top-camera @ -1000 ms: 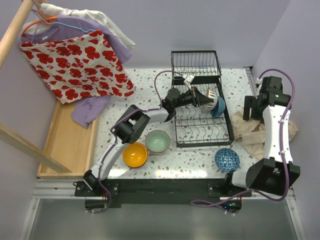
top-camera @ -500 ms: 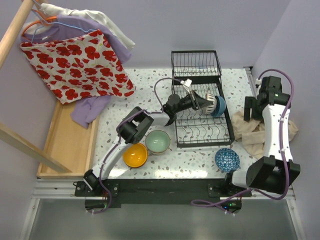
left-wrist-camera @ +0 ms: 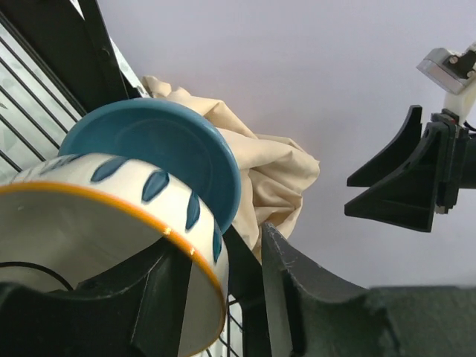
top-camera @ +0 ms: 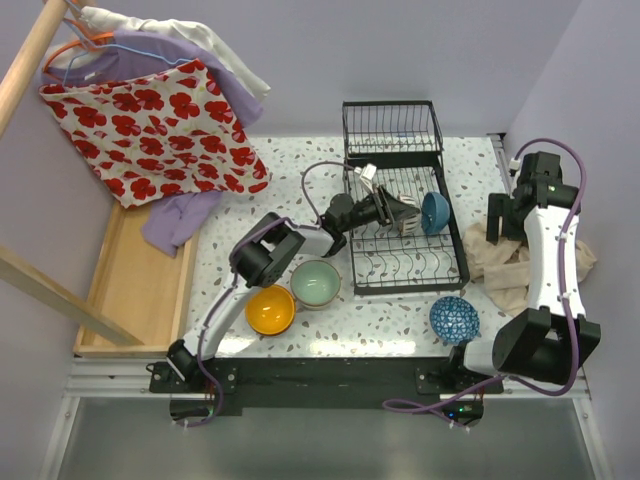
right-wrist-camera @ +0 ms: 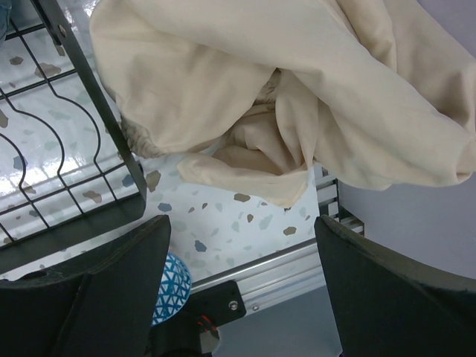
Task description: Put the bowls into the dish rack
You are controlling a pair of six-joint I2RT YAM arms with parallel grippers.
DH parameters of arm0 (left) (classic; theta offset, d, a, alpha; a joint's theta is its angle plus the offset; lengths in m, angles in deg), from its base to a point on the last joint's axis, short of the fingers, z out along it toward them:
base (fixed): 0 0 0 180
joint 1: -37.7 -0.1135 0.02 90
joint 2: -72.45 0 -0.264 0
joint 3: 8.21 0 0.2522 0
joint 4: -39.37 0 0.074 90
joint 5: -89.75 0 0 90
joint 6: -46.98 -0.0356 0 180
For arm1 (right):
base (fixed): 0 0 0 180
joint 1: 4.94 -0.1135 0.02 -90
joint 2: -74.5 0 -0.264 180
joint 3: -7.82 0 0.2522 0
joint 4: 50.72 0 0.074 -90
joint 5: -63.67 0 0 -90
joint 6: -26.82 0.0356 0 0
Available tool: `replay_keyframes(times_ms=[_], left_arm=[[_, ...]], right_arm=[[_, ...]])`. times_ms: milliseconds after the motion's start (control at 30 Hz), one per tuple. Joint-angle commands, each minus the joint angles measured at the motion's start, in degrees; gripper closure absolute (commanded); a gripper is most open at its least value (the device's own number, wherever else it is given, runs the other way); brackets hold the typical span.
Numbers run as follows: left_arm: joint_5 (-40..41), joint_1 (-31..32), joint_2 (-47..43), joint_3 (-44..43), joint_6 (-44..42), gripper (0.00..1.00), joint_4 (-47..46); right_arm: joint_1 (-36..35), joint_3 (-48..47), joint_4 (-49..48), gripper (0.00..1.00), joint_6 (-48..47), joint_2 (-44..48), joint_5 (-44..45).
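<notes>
The cream bowl (left-wrist-camera: 97, 216) stands on edge among the tines right of the middle of the rack (top-camera: 400, 278). Its axis lies level across the rack, mouth toward the left arm, base toward the blue bowl (top-camera: 436, 210) just beside it. The left gripper (left-wrist-camera: 223, 256) straddles its rim, fingers apart, the outer one clear of the wall. A green bowl (top-camera: 315, 282) and an orange bowl (top-camera: 270, 309) sit mouth-up left of the rack, and a patterned bowl (top-camera: 455, 318) is near its front right corner. The right gripper (right-wrist-camera: 242, 238), spread wide, hangs over cloth (right-wrist-camera: 297, 89) right of the rack.

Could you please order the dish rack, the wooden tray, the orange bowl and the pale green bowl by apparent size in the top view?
1. dish rack
2. wooden tray, its far end under a purple cloth
3. orange bowl and pale green bowl: these look alike, so I would not rank them.
</notes>
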Motion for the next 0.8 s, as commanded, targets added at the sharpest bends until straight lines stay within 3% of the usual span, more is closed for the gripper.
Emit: replay_keyframes(times_ms=[0,233,267,300,367,600,767], left_arm=[[-0.7,-0.7,-8.2,-0.5,-11.6,0.51,9.0],[4.5,-1.8,-16.6,-1.6,-30.8,0.37,35.2],[6.3,-1.9,-17.0,-3.1,-34.0,0.36,45.0],[8.4,-1.9,-17.1,-4.8,-40.3,0.36,50.5],[12.7,-2.1,-17.2,-8.9,-44.6,0.34,61.3],[17.9,-3.4,-26.2,-5.5,-60.2,0.32,76.7],[19.9,-2.8,-41.0,9.7,-73.6,0.33,77.9]], right_arm=[[0.2,-1.9,0.4,0.18,0.4,0.8,-1.0],[0.2,-4.9,1.2,0.17,1.2,0.1,-3.4],[0.2,-5.1,1.2,0.16,1.6,0.0,-3.6],[0.2,-5.5,1.4,0.16,1.8,-0.1,-3.9],[0.2,-6.4,1.5,0.16,2.2,-0.4,-4.7],[0.2,-7.6,1.3,0.14,3.6,0.7,-8.3],[0.3,-7.3,0.4,0.14,4.2,2.7,-13.0]])
